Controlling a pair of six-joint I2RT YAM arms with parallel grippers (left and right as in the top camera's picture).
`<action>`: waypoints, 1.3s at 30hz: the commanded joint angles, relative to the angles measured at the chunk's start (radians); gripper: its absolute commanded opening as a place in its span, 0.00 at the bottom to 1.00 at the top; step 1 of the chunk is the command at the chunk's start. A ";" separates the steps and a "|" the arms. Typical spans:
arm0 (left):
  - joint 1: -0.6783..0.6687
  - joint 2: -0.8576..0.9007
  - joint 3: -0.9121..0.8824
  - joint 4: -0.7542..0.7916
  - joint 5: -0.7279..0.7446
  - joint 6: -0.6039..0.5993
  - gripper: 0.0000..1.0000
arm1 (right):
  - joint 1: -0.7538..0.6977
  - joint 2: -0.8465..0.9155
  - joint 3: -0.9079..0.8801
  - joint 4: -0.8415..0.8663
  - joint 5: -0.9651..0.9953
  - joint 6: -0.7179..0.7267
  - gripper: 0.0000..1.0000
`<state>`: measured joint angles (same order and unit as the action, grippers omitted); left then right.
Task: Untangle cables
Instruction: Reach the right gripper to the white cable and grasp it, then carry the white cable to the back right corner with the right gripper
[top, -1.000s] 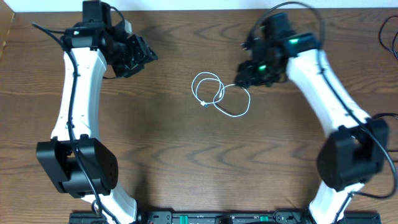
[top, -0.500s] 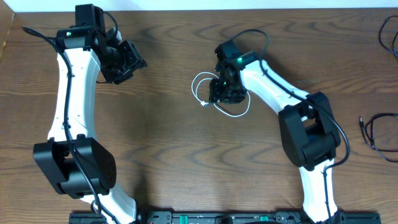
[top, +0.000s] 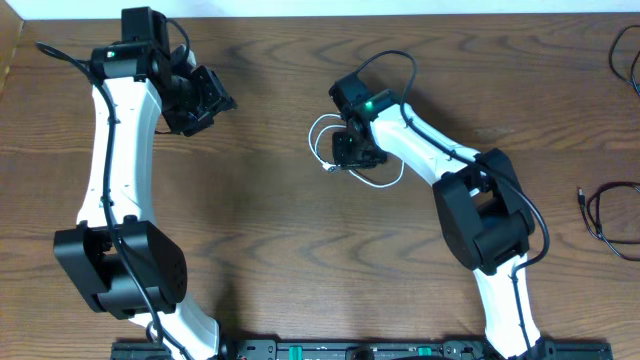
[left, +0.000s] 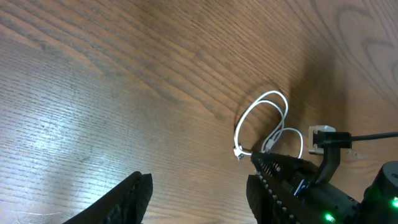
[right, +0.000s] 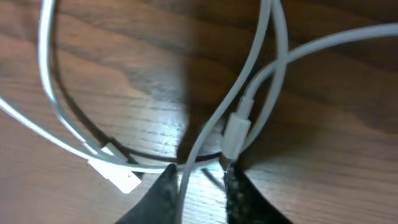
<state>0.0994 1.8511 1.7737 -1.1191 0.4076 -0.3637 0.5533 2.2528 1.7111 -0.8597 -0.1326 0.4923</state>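
Note:
The white cable (top: 385, 184) lies in loose loops at the table's middle. It also shows in the left wrist view (left: 272, 94) and up close in the right wrist view (right: 273, 43), with a plug (right: 236, 134) near the fingertips. My right gripper (top: 352, 150) is down on the loops. Its fingers (right: 202, 193) stand narrowly apart with one white strand between them, and wood still shows beside the strand. A thin black cable (top: 600, 215) lies coiled at the table's right edge, apart from the white one. My left gripper (top: 205, 95) is open and empty at the far left (left: 196, 199).
Another dark cord (top: 625, 60) shows at the top right corner. The table's far edge runs along the top of the overhead view. A black rail (top: 350, 350) lies along the front edge.
My right arm swung left and lowered its gripper onto the white cable's loops. This uncovered the black cable at the right edge. My left arm shifted slightly left, then stayed still.

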 joint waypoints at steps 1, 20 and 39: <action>0.000 -0.022 0.004 -0.012 -0.016 0.000 0.55 | 0.005 0.060 -0.011 -0.034 0.082 -0.032 0.19; 0.000 -0.022 0.003 -0.032 -0.016 -0.001 0.55 | -0.142 -0.169 0.017 -0.234 0.084 -0.274 0.01; 0.000 -0.022 0.003 -0.031 -0.017 0.000 0.55 | -0.791 -0.606 0.110 0.110 0.025 -0.197 0.01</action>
<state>0.0994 1.8511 1.7737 -1.1458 0.4042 -0.3637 -0.1703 1.6234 1.8252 -0.7803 -0.0956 0.2783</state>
